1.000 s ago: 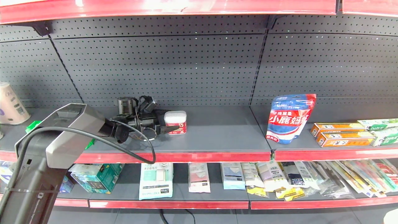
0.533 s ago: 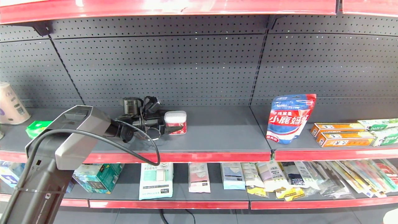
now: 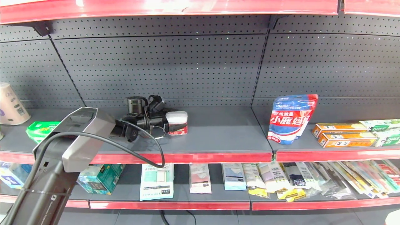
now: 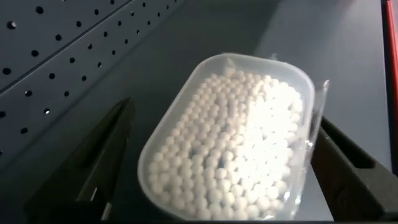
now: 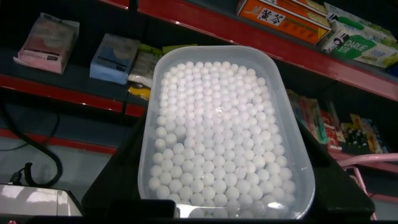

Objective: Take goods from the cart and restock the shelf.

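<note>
The left hand [image 4: 227, 162] sits open around a swab box [image 3: 177, 118] on the shelf [image 3: 218, 131], while the right hand [image 5: 230, 186] clasps a second box [image 5: 217, 124].

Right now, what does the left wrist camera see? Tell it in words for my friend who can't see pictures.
A clear box packed with white cotton swabs sits on a grey shelf, seen from close above. The left end effector is open, one black finger on either side of the box, beside a grey pegboard wall.
</note>
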You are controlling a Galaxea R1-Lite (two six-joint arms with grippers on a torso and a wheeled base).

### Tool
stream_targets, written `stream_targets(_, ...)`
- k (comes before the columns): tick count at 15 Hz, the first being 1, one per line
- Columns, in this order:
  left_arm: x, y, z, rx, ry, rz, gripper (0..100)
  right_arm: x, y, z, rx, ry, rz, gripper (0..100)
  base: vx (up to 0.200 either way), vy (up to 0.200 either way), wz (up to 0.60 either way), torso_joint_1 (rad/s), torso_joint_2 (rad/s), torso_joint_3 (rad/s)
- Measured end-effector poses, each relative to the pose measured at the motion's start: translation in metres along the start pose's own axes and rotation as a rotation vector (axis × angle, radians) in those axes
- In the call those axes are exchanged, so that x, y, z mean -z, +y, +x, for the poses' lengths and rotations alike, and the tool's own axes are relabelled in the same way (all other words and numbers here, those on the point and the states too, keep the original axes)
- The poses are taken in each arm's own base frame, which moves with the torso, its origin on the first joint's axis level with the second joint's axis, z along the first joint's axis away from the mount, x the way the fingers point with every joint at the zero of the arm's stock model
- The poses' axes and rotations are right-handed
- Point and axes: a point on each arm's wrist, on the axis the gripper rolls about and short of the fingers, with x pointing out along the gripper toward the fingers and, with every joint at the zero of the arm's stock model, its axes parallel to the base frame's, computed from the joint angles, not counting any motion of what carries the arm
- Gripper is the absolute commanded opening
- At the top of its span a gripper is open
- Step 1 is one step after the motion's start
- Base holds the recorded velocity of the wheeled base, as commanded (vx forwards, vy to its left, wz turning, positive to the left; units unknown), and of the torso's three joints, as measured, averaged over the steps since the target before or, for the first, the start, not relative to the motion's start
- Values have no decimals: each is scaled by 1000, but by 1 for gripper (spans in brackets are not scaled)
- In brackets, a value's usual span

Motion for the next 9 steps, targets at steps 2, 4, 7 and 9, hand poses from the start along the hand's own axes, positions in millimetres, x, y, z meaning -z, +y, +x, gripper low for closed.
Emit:
stream_targets(2,0,0,3,8,-4,3,100,0,0,0,0,-1,0,0,0,0,0,0,0,0)
stream_targets(4,0,-1,4,17,-5,-22,100,0,0,0,0,-1,0,0,0,0,0,0,0,0)
stream_targets(7,3,-2,6,28,14,-50,100,0,0,0,0,-1,0,0,0,0,0,0,0,0)
stream_targets(9,2,-2,6,27,15,-52,100,0,0,0,0,0,0,0,0,0,0,0,0,0)
